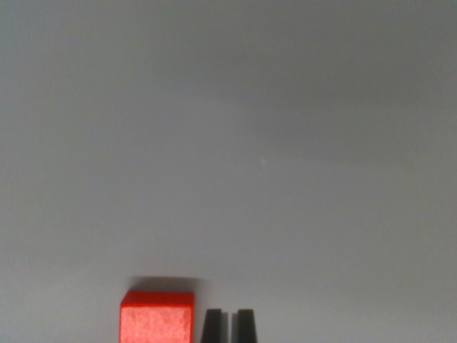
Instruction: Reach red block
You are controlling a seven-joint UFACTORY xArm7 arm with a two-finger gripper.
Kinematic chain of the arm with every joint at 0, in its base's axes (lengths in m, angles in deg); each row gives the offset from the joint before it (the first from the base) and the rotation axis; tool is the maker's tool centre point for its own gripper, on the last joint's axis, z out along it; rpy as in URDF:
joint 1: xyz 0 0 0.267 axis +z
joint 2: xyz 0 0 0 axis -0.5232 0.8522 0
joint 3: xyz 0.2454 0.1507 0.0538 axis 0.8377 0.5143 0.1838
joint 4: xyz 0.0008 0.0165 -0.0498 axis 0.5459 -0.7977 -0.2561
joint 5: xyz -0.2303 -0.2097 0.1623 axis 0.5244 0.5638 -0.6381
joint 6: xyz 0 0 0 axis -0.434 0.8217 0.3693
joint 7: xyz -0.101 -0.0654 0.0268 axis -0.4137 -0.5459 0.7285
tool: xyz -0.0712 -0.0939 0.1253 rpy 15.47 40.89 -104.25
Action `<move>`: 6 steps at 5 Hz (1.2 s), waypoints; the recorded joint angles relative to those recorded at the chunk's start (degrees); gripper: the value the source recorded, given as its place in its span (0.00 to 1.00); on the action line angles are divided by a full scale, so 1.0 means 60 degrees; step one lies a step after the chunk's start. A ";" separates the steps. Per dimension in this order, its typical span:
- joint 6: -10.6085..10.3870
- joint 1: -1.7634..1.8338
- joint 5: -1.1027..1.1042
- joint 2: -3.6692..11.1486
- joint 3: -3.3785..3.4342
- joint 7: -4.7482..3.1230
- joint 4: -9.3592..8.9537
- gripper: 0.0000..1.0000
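A red block (157,318) sits on the pale grey surface at the bottom of the wrist view, left of centre, its lower part cut off by the frame edge. Just to its right, my gripper (228,325) shows as two dark fingertips (212,327) standing close together with only a thin slit between them. Nothing is held between them. The fingertips are beside the block, a small gap apart from its right side, not around it.
A plain grey surface (235,157) fills the rest of the view, with a faint shadow behind the block. No other objects show.
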 joint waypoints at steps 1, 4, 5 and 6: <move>-0.0446 0.0060 -0.0012 0.0039 0.0060 0.0073 -0.0413 0.00; -0.0878 0.0118 -0.0023 0.0076 0.0117 0.0143 -0.0813 0.00; -0.1284 0.0173 -0.0033 0.0111 0.0172 0.0209 -0.1189 0.00; -0.1284 0.0173 -0.0033 0.0111 0.0172 0.0209 -0.1189 0.00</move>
